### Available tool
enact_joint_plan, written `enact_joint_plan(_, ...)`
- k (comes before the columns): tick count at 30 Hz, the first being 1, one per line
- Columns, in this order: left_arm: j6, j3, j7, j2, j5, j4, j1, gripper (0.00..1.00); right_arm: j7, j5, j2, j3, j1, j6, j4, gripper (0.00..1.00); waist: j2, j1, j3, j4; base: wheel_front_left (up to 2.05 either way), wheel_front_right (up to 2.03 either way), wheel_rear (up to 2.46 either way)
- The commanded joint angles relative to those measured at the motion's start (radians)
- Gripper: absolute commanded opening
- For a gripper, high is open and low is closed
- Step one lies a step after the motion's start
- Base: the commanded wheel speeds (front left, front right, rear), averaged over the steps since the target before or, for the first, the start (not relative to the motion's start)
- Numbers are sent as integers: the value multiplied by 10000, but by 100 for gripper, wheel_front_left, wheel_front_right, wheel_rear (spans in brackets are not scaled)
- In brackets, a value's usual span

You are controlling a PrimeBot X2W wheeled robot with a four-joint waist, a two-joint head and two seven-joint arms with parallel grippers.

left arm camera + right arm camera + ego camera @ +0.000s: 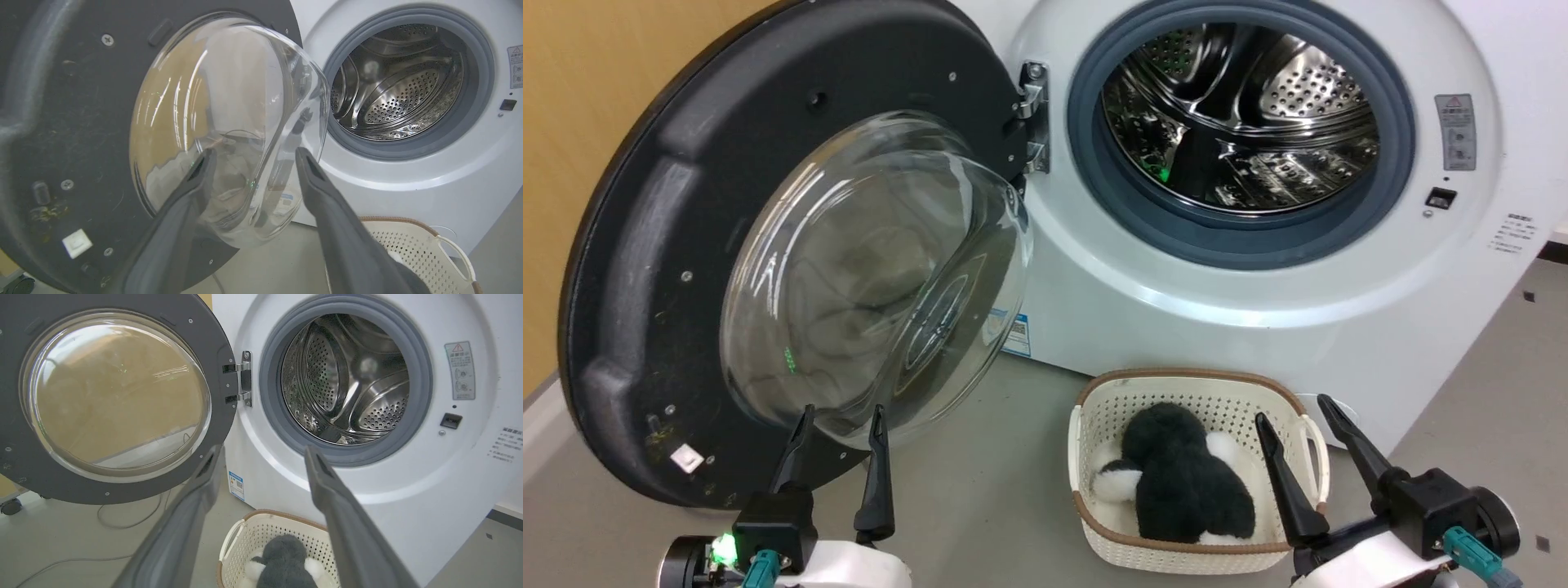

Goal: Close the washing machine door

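Note:
The washing machine door (629, 269) hangs wide open to the left on its hinge (1033, 118), black rim around a bulging clear glass bowl (874, 269). The white washing machine (1258, 327) shows its grey gasket and steel drum (1241, 114). My left gripper (841, 425) stands open just below the glass bowl; in the left wrist view its fingers (179, 212) frame the bowl (229, 130). My right gripper (1303, 425) is open above the basket. The right wrist view shows the door (110, 396) and the drum (347, 379).
A white laundry basket (1094, 425) with a brown rim stands on the grey floor before the machine, holding a black and white plush toy (1184, 482). A yellow wall is behind the door. A thin cable (122, 522) lies on the floor under the door.

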Motion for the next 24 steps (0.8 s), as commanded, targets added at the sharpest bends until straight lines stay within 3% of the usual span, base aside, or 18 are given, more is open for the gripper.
enact_joint_plan(1,56,-4,-90,19,-48,-52,127,100,-106,125,28,54,-117,5,16,100,0,0,10,63,0,0,0)
enact_joint_plan(24,398,-106,-570,26,-214,-300,364,100,-586,288,37,506,-323,6,219,100,0,-1,133,1099,0,0,0)
